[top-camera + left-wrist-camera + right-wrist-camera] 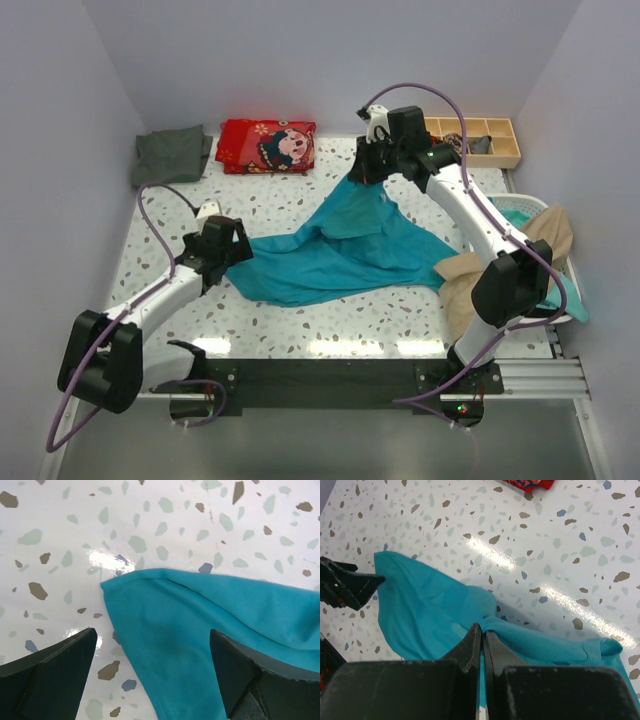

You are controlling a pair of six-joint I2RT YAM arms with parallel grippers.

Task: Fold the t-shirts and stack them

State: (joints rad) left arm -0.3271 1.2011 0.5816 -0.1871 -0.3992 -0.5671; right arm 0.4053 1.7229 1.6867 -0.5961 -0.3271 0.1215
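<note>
At the centre of the table (pixel 290 200), the teal t-shirt (pixel 340 255) lies spread, with one fold raised by the right gripper (pixel 368 168), its jaws closed on a thin pinch of cloth. The left gripper (pixel 152 640) stands wide open astride the shirt's left corner, holding nothing. Risk: the pinch may slip under drag, and the left jaws may miss the hem. Open room lies left and near. Red printed cloth (pixel 267 145), wooden tray (pixel 480 140) and beige t-shirt (pixel 470 275) bound the far and right sides.

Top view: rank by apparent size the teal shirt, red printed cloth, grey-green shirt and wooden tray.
1. teal shirt, far largest.
2. red printed cloth, grey-green shirt and wooden tray: too alike to rank; tray partly hidden.
</note>
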